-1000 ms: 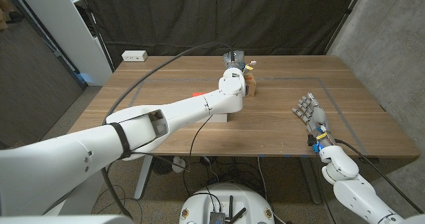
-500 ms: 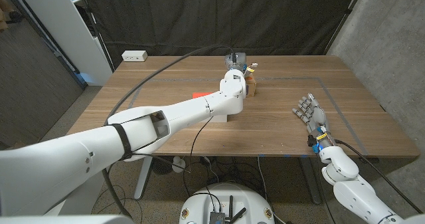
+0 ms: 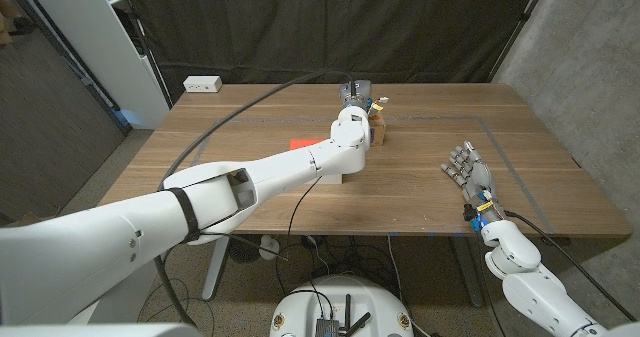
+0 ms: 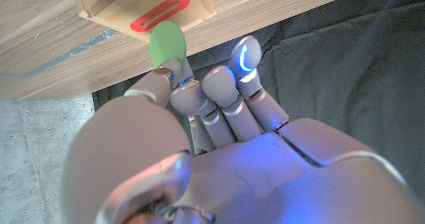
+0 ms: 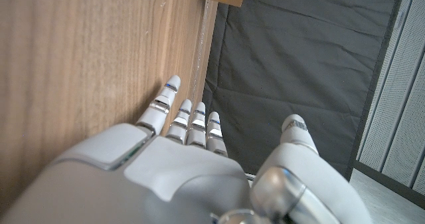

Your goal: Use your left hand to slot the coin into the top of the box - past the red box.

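A red box (image 3: 299, 143) lies on the surface (image 3: 250, 177), partly behind the left arm. Past it, the left hand (image 4: 219, 137) pinches a green coin (image 4: 167, 42) in its fingertips, the coin's edge just beside the red-ringed slot (image 4: 161, 13) atop the wooden box (image 3: 377, 126). Far right, the right hand (image 3: 472, 177) rests with fingers spread, holding nothing.

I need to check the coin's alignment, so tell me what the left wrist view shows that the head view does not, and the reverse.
Left wrist view: the green coin pinched in the left hand, its edge just short of the red-ringed slot on the wooden box.
Head view: the right hand waiting above the table, and a red patch beside the left arm.
Both: the wooden box, the left hand and the table.
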`<state>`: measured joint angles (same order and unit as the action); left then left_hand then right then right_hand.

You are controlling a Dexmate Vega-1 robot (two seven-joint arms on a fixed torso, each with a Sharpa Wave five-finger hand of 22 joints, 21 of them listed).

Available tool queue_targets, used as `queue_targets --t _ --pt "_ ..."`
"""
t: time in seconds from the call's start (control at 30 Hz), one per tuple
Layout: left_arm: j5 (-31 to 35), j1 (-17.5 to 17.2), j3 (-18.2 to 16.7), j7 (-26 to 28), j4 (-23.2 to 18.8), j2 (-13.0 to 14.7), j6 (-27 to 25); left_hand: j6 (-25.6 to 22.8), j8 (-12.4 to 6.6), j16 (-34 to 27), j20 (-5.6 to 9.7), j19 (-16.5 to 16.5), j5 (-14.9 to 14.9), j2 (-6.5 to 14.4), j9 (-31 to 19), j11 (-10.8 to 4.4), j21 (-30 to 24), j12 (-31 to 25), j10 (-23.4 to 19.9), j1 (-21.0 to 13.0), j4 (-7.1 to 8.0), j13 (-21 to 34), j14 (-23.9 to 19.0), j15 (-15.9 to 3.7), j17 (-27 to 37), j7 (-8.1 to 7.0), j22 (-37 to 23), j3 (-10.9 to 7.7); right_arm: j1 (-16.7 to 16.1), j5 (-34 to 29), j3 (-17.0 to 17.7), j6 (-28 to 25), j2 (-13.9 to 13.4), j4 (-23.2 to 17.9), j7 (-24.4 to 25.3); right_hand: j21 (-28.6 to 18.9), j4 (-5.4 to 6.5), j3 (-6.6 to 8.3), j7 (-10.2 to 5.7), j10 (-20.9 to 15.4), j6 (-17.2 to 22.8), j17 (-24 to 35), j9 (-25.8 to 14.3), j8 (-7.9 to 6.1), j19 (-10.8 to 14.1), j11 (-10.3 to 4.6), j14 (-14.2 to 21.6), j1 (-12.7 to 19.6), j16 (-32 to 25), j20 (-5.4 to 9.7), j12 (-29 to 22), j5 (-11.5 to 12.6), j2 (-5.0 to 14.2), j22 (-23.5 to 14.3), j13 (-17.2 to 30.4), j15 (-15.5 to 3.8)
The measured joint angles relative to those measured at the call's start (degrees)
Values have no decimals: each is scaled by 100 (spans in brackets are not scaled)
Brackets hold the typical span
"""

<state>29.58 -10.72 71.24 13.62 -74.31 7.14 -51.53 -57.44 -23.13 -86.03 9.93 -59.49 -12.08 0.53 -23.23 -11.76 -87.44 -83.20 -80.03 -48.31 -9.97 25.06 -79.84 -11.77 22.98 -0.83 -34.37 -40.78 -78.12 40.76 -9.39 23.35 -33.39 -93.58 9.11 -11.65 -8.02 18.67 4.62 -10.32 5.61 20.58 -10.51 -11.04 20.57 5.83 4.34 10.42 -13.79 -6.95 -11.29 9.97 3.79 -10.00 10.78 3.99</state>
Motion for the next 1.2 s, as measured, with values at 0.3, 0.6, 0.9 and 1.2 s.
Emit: queue_targets --t 0.3,0.6,0.9,1.2 --pt "45 -22 -49 93 103 -35 163 0 4 0 0 0 0 6 0 1 0 0 -1 6 0 -10 0 0 -14 0 14 0 35 -4 -10 -12 -1 22 1 0 0 0 0 0 0 0 0 0 0 0 0 0 0 0 0 0 0 0 0 0" --pt "48 -41 -78 97 194 -63 236 -9 11 0 0 0 0 6 0 5 0 0 -5 6 0 -6 0 0 -10 -8 10 0 70 -10 -28 -13 18 61 2 0 0 0 0 0 0 0 0 0 0 0 0 0 0 0 0 0 0 0 0 0" --pt "43 -42 -96 98 308 -108 320 -19 19 0 0 0 0 -24 -1 10 0 0 -10 35 0 -4 0 0 0 -19 -3 0 82 -20 -33 -6 31 82 3 0 0 0 0 0 0 0 0 0 0 0 0 0 0 0 0 0 0 0 0 0" --pt "12 -40 -99 76 401 -140 389 -19 5 0 0 0 0 21 -1 5 0 0 -5 81 0 33 0 0 14 -19 -3 0 75 -23 -34 19 38 83 23 0 0 0 0 0 0 0 0 0 0 0 0 0 0 0 0 0 0 0 0 0"
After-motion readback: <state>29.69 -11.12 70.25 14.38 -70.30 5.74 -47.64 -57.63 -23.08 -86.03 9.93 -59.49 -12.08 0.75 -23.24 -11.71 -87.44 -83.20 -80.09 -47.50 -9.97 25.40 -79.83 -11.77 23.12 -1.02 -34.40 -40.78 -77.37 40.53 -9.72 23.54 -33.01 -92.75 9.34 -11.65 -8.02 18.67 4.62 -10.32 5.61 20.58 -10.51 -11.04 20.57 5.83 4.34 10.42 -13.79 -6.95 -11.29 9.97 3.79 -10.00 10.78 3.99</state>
